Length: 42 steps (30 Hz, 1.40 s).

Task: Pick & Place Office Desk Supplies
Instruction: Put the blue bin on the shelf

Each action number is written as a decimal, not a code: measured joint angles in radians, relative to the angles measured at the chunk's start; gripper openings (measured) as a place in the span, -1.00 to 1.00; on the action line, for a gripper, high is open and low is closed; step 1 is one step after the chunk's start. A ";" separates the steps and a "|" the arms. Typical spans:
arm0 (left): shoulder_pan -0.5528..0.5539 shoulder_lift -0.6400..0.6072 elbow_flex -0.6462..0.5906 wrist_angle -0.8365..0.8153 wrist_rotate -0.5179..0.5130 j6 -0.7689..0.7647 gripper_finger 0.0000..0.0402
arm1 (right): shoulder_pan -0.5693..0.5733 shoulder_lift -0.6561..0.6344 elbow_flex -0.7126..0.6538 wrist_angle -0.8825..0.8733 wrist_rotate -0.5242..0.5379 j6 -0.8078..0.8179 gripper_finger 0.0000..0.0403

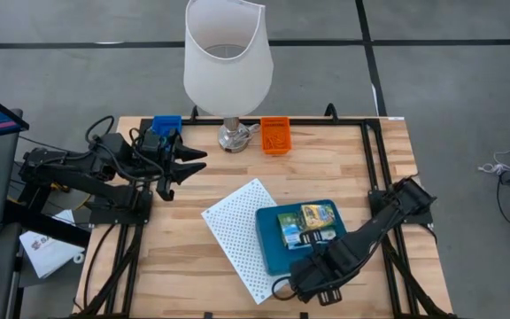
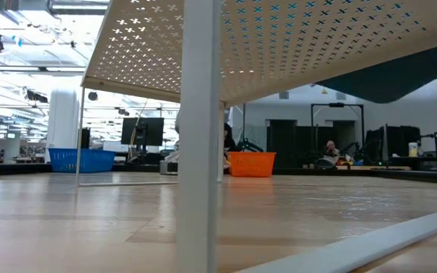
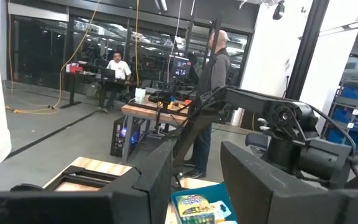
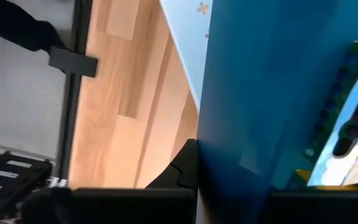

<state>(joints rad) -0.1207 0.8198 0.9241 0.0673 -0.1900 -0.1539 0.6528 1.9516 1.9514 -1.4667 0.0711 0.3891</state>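
Two small colourful printed boxes [image 1: 308, 223] lie side by side in a blue tray [image 1: 273, 244] right of the table's middle. The tray's left part sits over a white perforated shelf [image 1: 237, 235] that stands on legs [image 2: 197, 152]. My right gripper [image 1: 312, 282] points down at the tray's near edge, shut on it. My left gripper [image 1: 189, 168] hovers open and empty at the far left, aimed level toward the boxes [image 3: 201, 208]. My right gripper comes from above, fingers pointing down, and is shut on the blue tray's near edge [image 4: 216, 168]. The tray's blue wall fills the space between the fingers [image 4: 179, 177]; the gripper itself hides the exact contact. The tray's far left part lies on the white shelf [image 4: 185, 18].
A big white lamp [image 1: 227, 62] stands at the far middle edge. A small blue bin [image 1: 166, 124] is to its left and an orange bin [image 1: 275, 135] to its right. Bare wood lies at the near left and far right. People show beyond the table.
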 joint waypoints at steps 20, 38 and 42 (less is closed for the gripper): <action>0.002 0.009 -0.004 -0.003 0.002 0.018 -0.35 | 0.038 0.066 0.097 -0.047 -0.017 -0.204 -1.00; 0.002 0.068 -0.004 -0.001 -0.014 0.014 -0.35 | 0.007 0.066 0.091 -0.021 0.083 -0.393 -1.00; 0.003 0.071 -0.004 0.007 -0.025 0.025 -0.35 | 0.050 0.066 0.090 -0.024 0.083 -0.414 -1.00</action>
<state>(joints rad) -0.1181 0.8904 0.9199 0.0741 -0.2148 -0.1293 0.7031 2.0178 2.0411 -1.4909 0.1544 -0.0246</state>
